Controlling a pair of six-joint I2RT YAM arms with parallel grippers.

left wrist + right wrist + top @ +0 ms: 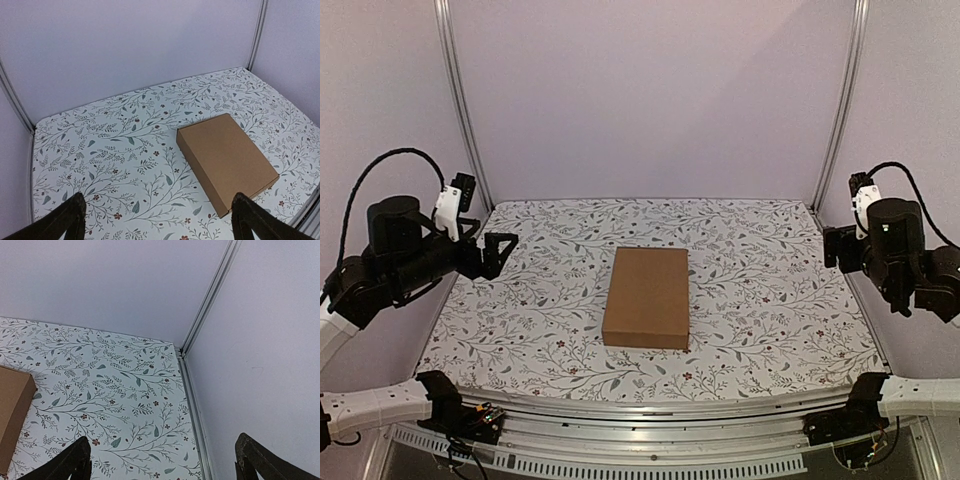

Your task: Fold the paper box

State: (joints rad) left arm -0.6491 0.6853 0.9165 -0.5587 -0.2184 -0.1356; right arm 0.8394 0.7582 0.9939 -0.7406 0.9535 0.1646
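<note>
The paper box [647,297] is a plain brown closed rectangular box lying flat in the middle of the floral table. It also shows in the left wrist view [226,159] and at the left edge of the right wrist view [11,410]. My left gripper [500,252] is raised at the table's left edge, open and empty, well left of the box. Its fingertips [70,217] show at the bottom of its own view. My right gripper [834,248] is raised at the table's right edge, open and empty, far right of the box.
The table has a white floral cover [760,290]. Pale walls with aluminium corner posts [840,100] close the back and sides. A metal rail [650,410] runs along the near edge by the arm bases.
</note>
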